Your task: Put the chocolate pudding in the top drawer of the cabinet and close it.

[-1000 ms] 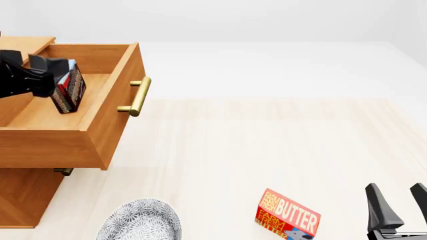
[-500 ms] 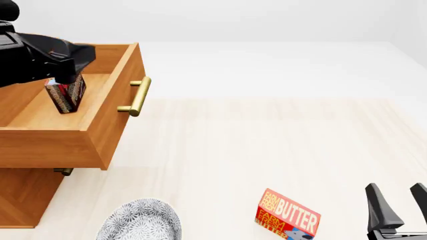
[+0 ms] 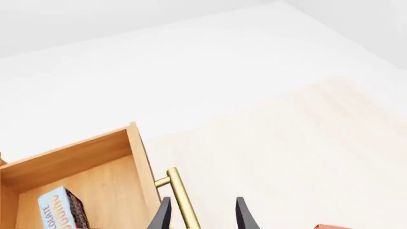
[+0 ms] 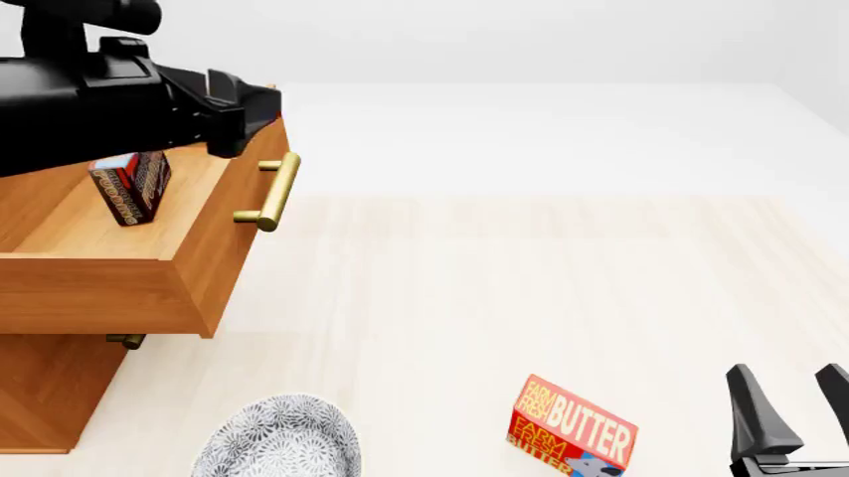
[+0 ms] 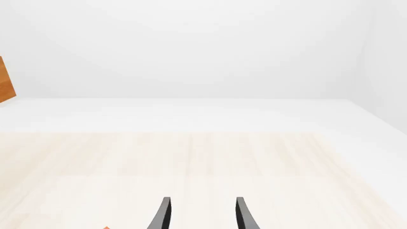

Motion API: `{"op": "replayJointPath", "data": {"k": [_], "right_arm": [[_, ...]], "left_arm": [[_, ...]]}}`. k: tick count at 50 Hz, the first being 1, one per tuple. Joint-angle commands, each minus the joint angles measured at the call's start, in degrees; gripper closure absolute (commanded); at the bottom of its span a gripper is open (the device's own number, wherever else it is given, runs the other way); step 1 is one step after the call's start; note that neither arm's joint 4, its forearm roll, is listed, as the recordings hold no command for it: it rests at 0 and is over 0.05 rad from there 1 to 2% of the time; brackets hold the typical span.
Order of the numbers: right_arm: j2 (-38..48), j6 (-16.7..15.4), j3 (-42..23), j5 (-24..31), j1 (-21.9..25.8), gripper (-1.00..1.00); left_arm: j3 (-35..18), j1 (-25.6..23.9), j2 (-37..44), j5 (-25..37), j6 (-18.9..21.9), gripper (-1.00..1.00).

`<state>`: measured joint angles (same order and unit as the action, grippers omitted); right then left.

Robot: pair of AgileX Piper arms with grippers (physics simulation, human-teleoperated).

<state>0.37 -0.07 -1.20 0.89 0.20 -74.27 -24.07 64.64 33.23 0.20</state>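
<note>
The chocolate pudding [image 4: 133,185], a small brown and red box with a light blue face, stands upright inside the open top drawer [image 4: 199,260] of the cabinet [image 4: 40,393]. It also shows in the left wrist view [image 3: 58,211]. My left gripper [image 4: 253,107] is open and empty above the drawer's front panel, apart from the pudding. In the left wrist view its fingers [image 3: 163,215] straddle the brass bar handle [image 3: 180,196] from above. My right gripper [image 4: 798,405] is open and empty, low at the near right.
A red-and-orange butter box [image 4: 574,427] lies on the table near the front. A grey patterned plate [image 4: 278,439] sits at the front left. The lower drawer's handle [image 4: 126,341] peeks out under the open drawer.
My left gripper has let go of the pudding, risen out of the drawer and moved right to above its front panel. The pudding stays standing in the drawer. The right arm has not moved.
</note>
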Motion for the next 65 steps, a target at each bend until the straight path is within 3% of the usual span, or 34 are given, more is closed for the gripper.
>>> {"op": "replayJointPath", "data": {"k": [1,23,36,43,51,55,65], "right_arm": [[0.0,0.0,0.0,0.0,0.0,-1.0],[0.0,0.0,0.0,0.0,0.0,-1.0],[0.0,0.0,0.0,0.0,0.0,-1.0],[0.0,0.0,0.0,0.0,0.0,-1.0],[0.0,0.0,0.0,0.0,0.0,-1.0],[0.0,0.0,0.0,0.0,0.0,-1.0],[0.0,0.0,0.0,0.0,0.0,-1.0]], "left_arm": [[-1.5,-3.1,3.7,-1.1,-1.8,-1.0],[-4.2,-8.6,10.0,-1.1,-3.7,-1.0],[-3.7,-10.8,11.7,-2.2,-8.7,-1.0],[-0.6,-12.4,11.1,-4.8,-12.5,-1.0],[-1.0,-12.9,11.2,-4.7,-13.8,-1.0],[0.2,-14.7,11.4,-5.9,-17.1,-1.0],[1.0,-14.6,11.3,-6.8,-18.0,-1.0]]}}
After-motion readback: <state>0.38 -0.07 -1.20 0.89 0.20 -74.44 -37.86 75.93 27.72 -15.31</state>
